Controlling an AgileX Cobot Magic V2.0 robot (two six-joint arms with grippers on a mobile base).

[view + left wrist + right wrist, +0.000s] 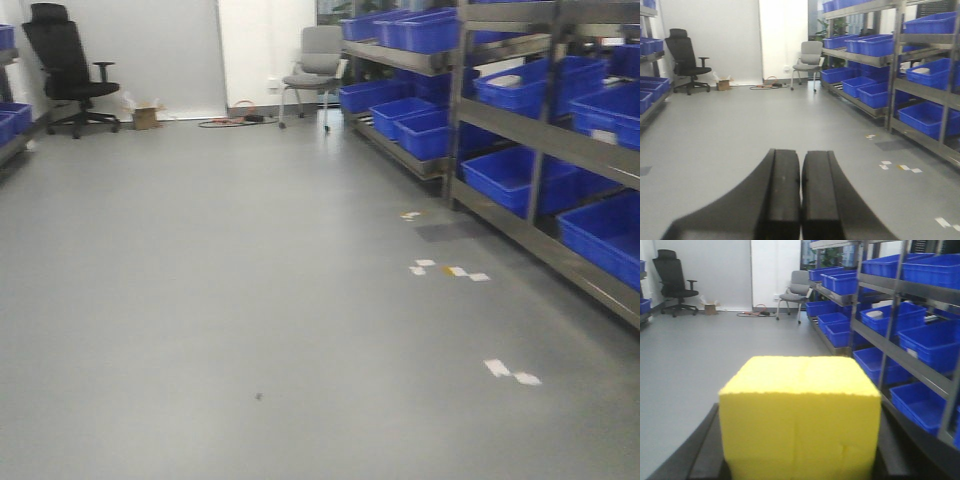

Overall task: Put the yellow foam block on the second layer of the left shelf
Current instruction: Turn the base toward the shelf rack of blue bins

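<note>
Gripping level, roughly cubic yellow foam block (800,415): right fingers (697,455).

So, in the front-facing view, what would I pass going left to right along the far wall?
Black office chair → cardboard box → cables on the floor → grey chair → metal shelves holding blue bins.

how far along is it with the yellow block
Pickup looks done: the yellow foam block sits clamped in the right gripper. The left gripper is shut and empty. In hand: carrying it, out on the open floor. Left: reach the left shelf and set the block on its second layer.
</note>
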